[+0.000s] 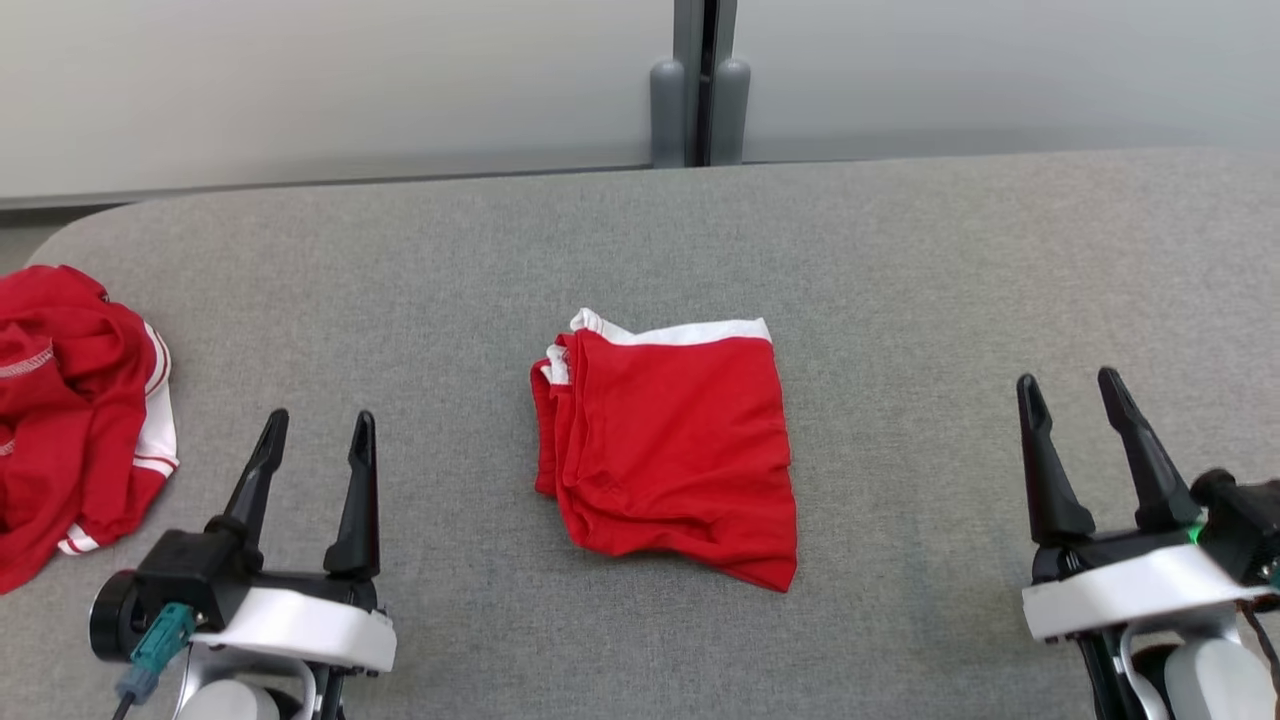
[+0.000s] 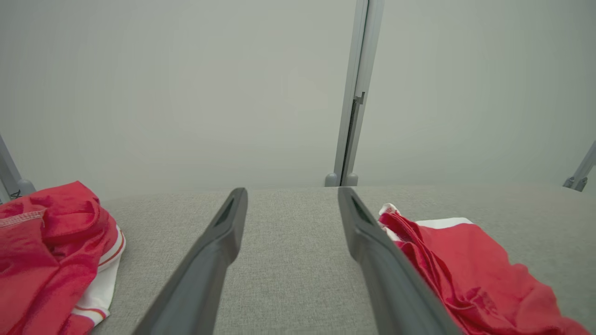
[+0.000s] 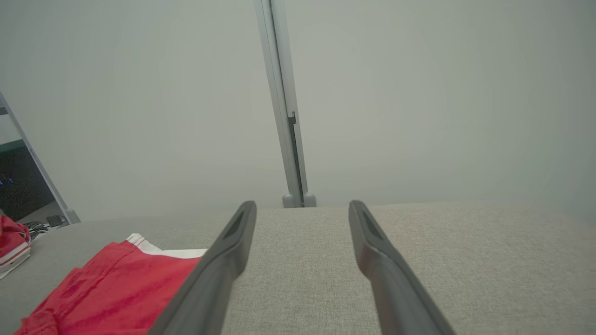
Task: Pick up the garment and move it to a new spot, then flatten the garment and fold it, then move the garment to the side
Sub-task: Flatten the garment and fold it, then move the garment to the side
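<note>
I count two red garments: one folded garment [image 1: 670, 450], one crumpled garment [image 1: 70, 400]. One grey table [image 1: 900, 260] carries both. Two hands of mine, left hand [image 1: 321, 417] and right hand [image 1: 1066, 379], two dark fingers [image 1: 355, 500] apiece, four altogether. Behind, two wall panels [image 1: 300, 80], one post [image 1: 700, 90].

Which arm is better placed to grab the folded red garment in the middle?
Probably left: the left gripper, open, sits nearer the folded garment than the right gripper, also open.
</note>
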